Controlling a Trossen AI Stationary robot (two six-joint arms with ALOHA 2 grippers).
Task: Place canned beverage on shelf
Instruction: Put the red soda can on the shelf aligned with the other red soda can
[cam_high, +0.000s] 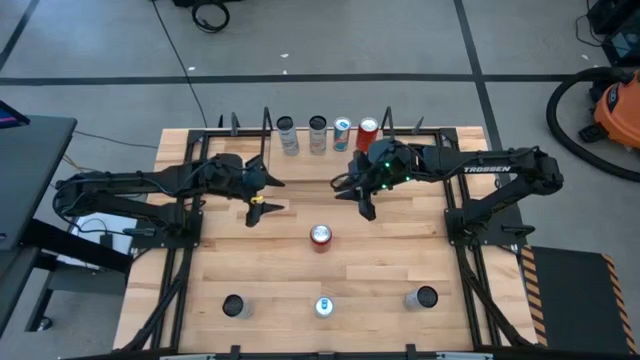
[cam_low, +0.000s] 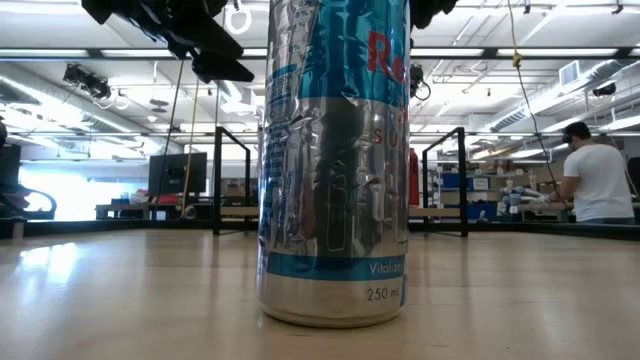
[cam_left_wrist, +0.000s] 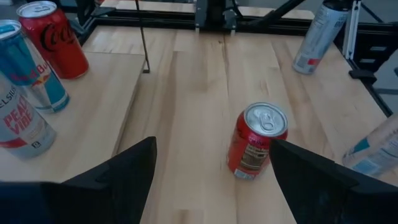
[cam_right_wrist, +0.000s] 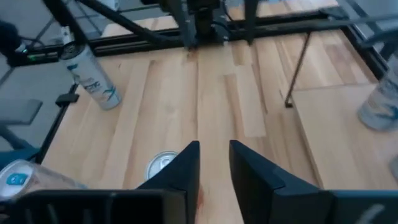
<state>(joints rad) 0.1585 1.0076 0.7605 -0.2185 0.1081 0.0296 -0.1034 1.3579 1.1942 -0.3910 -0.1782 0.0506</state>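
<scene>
Left fingers: the left gripper (cam_high: 258, 205) hovers above the tabletop (cam_high: 390, 270) with its fingers (cam_left_wrist: 124, 171) spread wide and nothing between them.
Right fingers: the right gripper (cam_high: 362, 200) hangs nearby, holding nothing, its fingers (cam_right_wrist: 183, 165) drawn close with only a narrow gap.
Target can: the red can (cam_left_wrist: 256, 142) stands upright on the bare tabletop just ahead of the left fingers, slightly off toward one finger and not centred in the gap; it shows in the high view too (cam_high: 320, 236).
Shelf: the shelf (cam_high: 300, 152) lies beyond both pairs of fingers, already carrying four upright cans (cam_high: 327, 134) in a row (little free room left).
Risk, approach: because the can sits off-centre, a straight descent could bring one finger down on its rim and tip it.
Risk, grip: a high or shallow pinch on the smooth wall might let it slip during the lift.
Risk, arms: the two grippers are close together, so both moving at once could collide.
Risk, placing: the black wire frame (cam_left_wrist: 144, 43) beside the board could catch the can, and a crowded row means a nudge could topple neighbours.
Other cans: three more stand along the near tabletop edge, well apart from the fingers; the middle one (cam_low: 335, 160) fills the low view.
</scene>
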